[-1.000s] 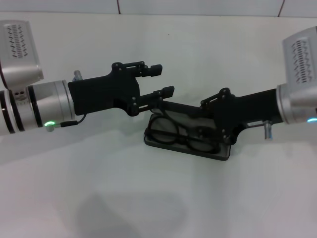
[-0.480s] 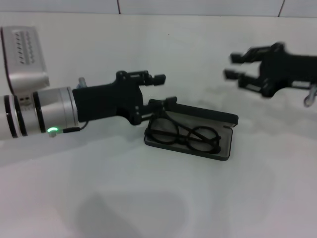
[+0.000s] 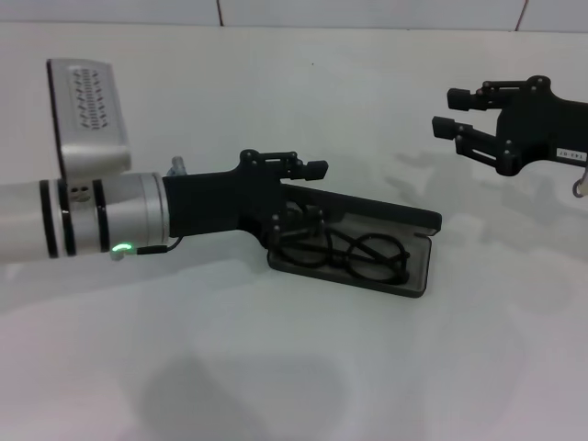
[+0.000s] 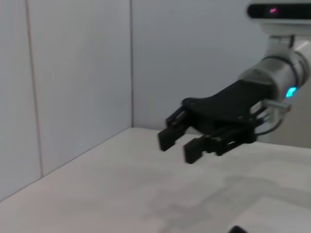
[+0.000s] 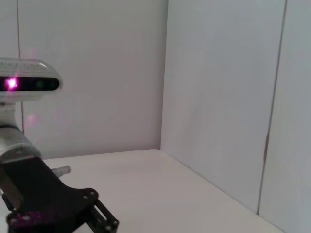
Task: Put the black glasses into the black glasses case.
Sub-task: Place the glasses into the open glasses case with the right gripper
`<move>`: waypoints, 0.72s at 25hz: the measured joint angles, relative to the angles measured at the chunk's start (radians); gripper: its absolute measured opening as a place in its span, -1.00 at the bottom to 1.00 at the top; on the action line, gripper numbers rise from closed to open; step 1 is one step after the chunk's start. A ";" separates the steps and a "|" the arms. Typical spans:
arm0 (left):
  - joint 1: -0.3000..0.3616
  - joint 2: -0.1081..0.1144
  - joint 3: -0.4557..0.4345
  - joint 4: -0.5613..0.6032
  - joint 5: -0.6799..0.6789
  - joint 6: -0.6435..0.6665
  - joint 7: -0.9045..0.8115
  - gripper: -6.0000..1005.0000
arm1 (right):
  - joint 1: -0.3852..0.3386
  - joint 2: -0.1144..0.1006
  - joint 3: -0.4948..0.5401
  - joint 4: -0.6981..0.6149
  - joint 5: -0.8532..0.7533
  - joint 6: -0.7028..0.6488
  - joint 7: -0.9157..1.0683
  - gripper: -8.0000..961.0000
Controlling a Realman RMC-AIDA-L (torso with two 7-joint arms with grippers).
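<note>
The black glasses case (image 3: 419, 273) lies open in the middle of the white table, its lid (image 3: 395, 213) tilted up at the back. The black glasses (image 3: 347, 252) lie inside on the grey lining. My left gripper (image 3: 310, 191) is open at the lid's left end, one finger above the lid edge and one below, by the left lens. Whether it touches the lid is unclear. My right gripper (image 3: 450, 110) is open and empty, raised off to the back right, well apart from the case. It also shows in the left wrist view (image 4: 178, 142).
The white table (image 3: 276, 367) stretches out in front of the case. White wall panels (image 3: 367, 11) close the back edge. My left forearm (image 3: 101, 225) reaches across the left half of the table.
My right gripper has let go near the case and pulled away up and to the right. My left gripper has moved right and down onto the lid's left end. The glasses stay in the case.
</note>
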 joint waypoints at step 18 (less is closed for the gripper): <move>0.052 0.004 0.012 -0.022 -0.153 0.074 0.075 0.18 | 0.023 -0.006 -0.108 0.015 -0.030 -0.123 -0.002 -0.27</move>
